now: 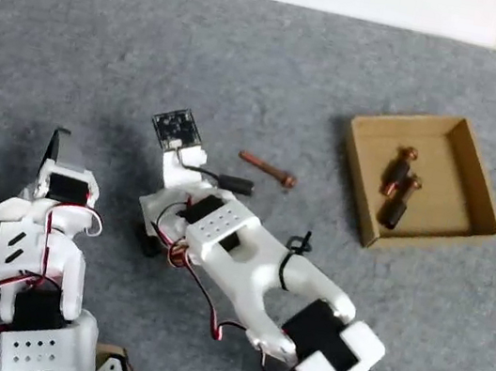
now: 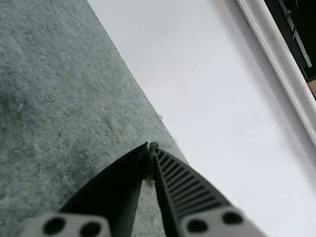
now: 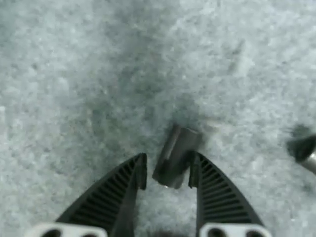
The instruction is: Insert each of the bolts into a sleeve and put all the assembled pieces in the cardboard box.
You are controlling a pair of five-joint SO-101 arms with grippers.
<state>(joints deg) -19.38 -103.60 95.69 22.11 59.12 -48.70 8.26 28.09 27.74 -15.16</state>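
R end effector is sitting part-open, fingers straddling sleeve lying on bench, not clamping it. L end effector is hanging fully closed, empty, toward left edge. One bolt is lying mid-bench. Cardboard box w/ two assembled pcs is sitting nr right edge.

Your cardboard box sits open-topped on the grey tabletop, well apart from the loose parts. It holds two assembled pieces, each a copper-headed bolt in a black sleeve, lying side by side near its middle. One bare copper bolt lies flat on the tabletop. Near it, a short black sleeve lies on its side between the spread fingers of the right gripper; you cannot tell whether it touches them.
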